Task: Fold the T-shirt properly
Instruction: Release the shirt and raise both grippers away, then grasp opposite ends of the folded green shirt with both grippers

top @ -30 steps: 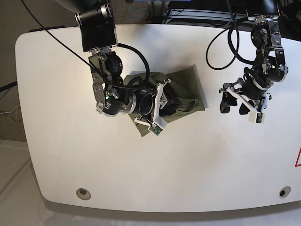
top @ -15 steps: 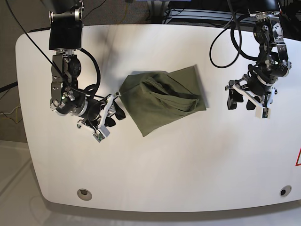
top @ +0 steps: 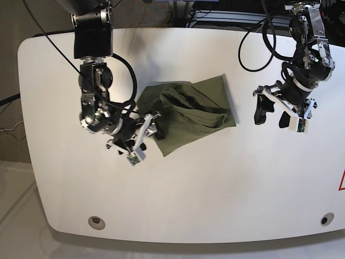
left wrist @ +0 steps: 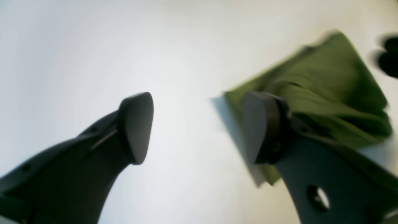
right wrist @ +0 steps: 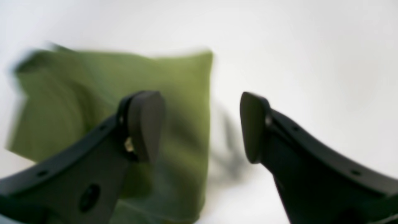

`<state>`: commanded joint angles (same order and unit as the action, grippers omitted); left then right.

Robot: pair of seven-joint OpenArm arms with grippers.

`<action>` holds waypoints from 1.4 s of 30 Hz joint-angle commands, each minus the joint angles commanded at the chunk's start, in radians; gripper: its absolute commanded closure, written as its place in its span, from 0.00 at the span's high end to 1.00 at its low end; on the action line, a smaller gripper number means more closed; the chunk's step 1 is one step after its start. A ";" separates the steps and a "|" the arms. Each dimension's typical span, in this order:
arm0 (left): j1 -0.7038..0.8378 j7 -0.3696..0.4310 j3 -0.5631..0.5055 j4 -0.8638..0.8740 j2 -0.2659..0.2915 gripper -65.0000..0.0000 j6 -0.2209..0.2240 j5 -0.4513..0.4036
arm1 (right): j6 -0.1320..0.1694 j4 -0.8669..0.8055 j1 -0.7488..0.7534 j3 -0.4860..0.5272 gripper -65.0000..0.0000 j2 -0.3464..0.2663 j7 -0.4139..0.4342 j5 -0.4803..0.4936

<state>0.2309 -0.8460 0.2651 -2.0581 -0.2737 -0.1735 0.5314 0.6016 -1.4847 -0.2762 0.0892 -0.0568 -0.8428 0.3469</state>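
Note:
The olive-green T-shirt (top: 188,110) lies folded into a rumpled bundle at the middle of the white table (top: 215,189). My right gripper (top: 137,136) hovers at the shirt's lower-left edge in the base view, open with nothing between its fingers. The right wrist view is blurred. There, the right gripper (right wrist: 199,127) stands open, with the T-shirt (right wrist: 77,102) behind its left finger (right wrist: 146,124). My left gripper (top: 272,114) is open over bare table, well to the right of the shirt. In the left wrist view, the left gripper (left wrist: 197,127) is open and the T-shirt (left wrist: 326,90) lies beyond its right finger (left wrist: 258,127).
Black cables (top: 253,48) loop over the table's back right. Two round holes (top: 96,221) (top: 323,220) sit near the front edge. A red mark (top: 342,181) shows at the right edge. The rounded table edge runs close along the left.
My right gripper left the shirt and pulled away to the left. It has since come back to the shirt's lower-left edge. The left arm shifted only slightly.

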 joint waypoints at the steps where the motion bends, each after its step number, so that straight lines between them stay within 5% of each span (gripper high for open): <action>1: -0.001 0.001 0.001 0.002 -0.001 0.66 0.000 0.000 | 0.002 0.001 -0.005 0.007 0.61 0.003 -0.002 0.000; 16: -0.024 0.012 0.028 0.055 -0.002 0.64 -0.002 0.005 | 0.028 -0.086 0.023 0.062 0.66 0.023 -0.017 -0.010; 20: -0.031 0.018 0.028 0.079 -0.001 0.64 0.001 0.008 | 0.012 -0.053 0.050 0.132 0.24 0.068 0.019 -0.118; 24: -0.036 0.017 0.031 0.081 0.001 0.64 0.001 0.011 | 0.006 -0.047 0.066 0.133 0.03 0.081 0.049 -0.123; 42: 0.010 -0.002 0.024 0.041 -0.003 0.65 -0.002 0.009 | 0.025 -0.014 0.075 0.144 0.07 0.013 0.105 -0.102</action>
<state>0.2408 -0.8481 0.2891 -2.0173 -0.2767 -0.1754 0.5404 0.6265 -1.4984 -0.2013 0.2336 -0.0440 -0.7380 0.2453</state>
